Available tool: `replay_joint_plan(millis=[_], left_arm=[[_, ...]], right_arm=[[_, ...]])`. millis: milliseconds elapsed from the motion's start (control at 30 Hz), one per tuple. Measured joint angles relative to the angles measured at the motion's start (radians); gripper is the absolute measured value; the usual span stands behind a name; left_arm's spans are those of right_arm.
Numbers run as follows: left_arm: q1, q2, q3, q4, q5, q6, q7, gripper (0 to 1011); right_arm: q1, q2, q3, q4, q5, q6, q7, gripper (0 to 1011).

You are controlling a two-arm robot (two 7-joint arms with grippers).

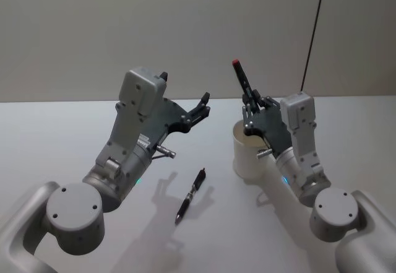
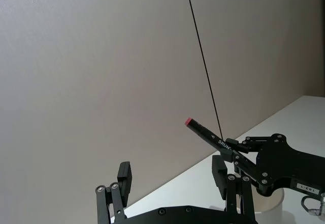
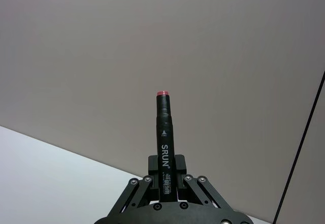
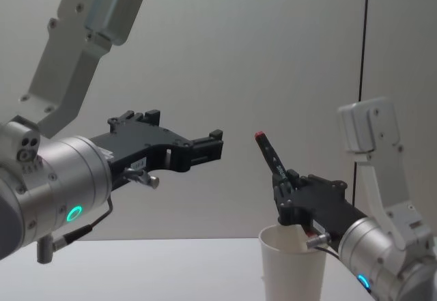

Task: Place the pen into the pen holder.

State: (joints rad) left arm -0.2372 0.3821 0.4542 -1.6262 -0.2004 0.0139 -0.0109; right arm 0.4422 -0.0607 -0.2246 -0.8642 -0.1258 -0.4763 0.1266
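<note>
I had the right gripper [image 1: 250, 101] clamped low on the SRUN marker [image 1: 240, 75], which I judged light, stiff and slick-barrelled, red end up over the easily tipped white paper cup [image 1: 244, 158], while the left gripper [image 1: 201, 107] hung open.

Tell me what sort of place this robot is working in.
Likely a robotics lab test bench: a white table against a plain grey wall, with simple props, a paper cup and a pen. The right claw holds a marker over the cup; the left claw hovers open nearby.
</note>
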Motion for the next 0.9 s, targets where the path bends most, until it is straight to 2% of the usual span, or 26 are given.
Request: replay_joint_plan(millis=[133, 267, 300, 333, 400, 500, 633, 733, 800, 833, 900], left_arm=[[0.000, 0.000, 0.000, 0.000, 0.000, 0.000, 0.000, 1008], [0.000, 0.000, 0.000, 0.000, 0.000, 0.000, 0.000, 1008], [0.000, 0.000, 0.000, 0.000, 0.000, 0.000, 0.000, 1008], [0.000, 0.000, 0.000, 0.000, 0.000, 0.000, 0.000, 1008], [0.000, 0.000, 0.000, 0.000, 0.000, 0.000, 0.000, 1008], [0.000, 0.000, 0.000, 0.000, 0.000, 0.000, 0.000, 1008], [0.000, 0.000, 0.000, 0.000, 0.000, 0.000, 0.000, 1008], [0.000, 0.000, 0.000, 0.000, 0.000, 0.000, 0.000, 1008], [0.000, 0.000, 0.000, 0.000, 0.000, 0.000, 0.000, 1009], [0.000, 0.000, 0.000, 0.000, 0.000, 0.000, 0.000, 1008], [0.000, 0.000, 0.000, 0.000, 0.000, 0.000, 0.000, 1008]], right_arm=[[0.003, 0.000, 0.001, 0.011, 0.003, -0.003, 0.004, 169], [0.005, -0.001, 0.001, 0.018, 0.006, -0.006, 0.007, 237], [0.005, -0.001, 0.001, 0.019, 0.007, -0.006, 0.008, 289], [0.005, -0.001, 0.001, 0.020, 0.008, -0.007, 0.008, 289], [0.005, -0.001, 0.001, 0.021, 0.009, -0.007, 0.009, 393], [0.005, 0.000, 0.001, 0.022, 0.011, -0.009, 0.010, 451], [0.003, 0.000, 0.002, 0.022, 0.015, -0.011, 0.011, 616], [0.001, 0.001, 0.002, 0.019, 0.017, -0.011, 0.012, 686], [0.000, 0.002, 0.002, 0.016, 0.018, -0.011, 0.013, 771], [-0.001, 0.002, 0.002, 0.015, 0.019, -0.011, 0.013, 771], [-0.002, 0.002, 0.003, 0.013, 0.020, -0.012, 0.014, 864]])
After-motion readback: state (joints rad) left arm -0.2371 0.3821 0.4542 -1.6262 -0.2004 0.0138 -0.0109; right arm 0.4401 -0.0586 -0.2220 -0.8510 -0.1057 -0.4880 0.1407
